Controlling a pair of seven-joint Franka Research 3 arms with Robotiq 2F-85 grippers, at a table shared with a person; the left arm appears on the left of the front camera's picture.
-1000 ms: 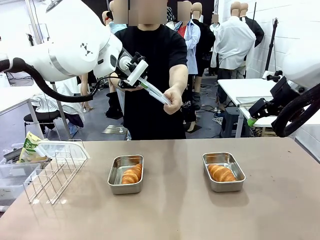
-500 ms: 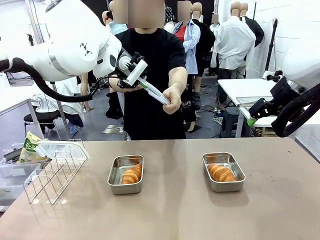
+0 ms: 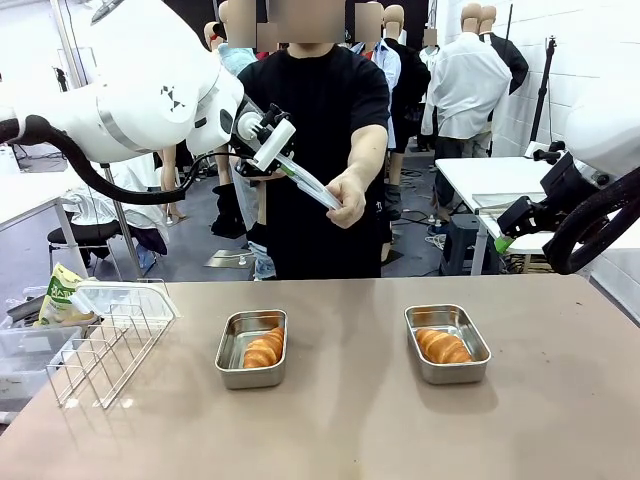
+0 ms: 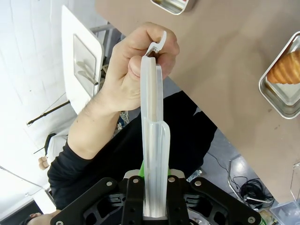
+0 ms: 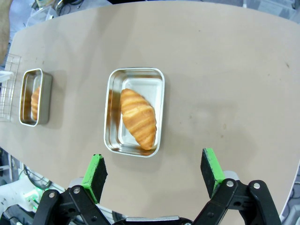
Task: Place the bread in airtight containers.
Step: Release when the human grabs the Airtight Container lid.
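Two steel airtight containers stand open on the table, the left one (image 3: pixel 229 372) and the right one (image 3: pixel 476 345), each with one golden croissant, the bread (image 3: pixel 264 349) (image 3: pixel 441 346), lying inside. High above the far left of the table my left gripper (image 3: pixel 285 160) is shut on a translucent white lid (image 3: pixel 310 185). A person's hand (image 3: pixel 348 198) grips the lid's other end. The left wrist view shows the lid (image 4: pixel 153 140) edge-on between my fingers, with the hand (image 4: pixel 126 75) pinching its far tip. My right gripper (image 5: pixel 154 171) hangs open above the right container (image 5: pixel 136 71) and its croissant (image 5: pixel 138 118).
A wire rack (image 3: pixel 100 340) lies at the table's left edge, with a clear plastic tub (image 3: pixel 110 298) and a green bag (image 3: pixel 60 295) beside it. The person stands at the far side. Bare tabletop stretches between and in front of the containers.
The person has shifted slightly to the right while keeping a hand on the lid. Neither arm has moved.
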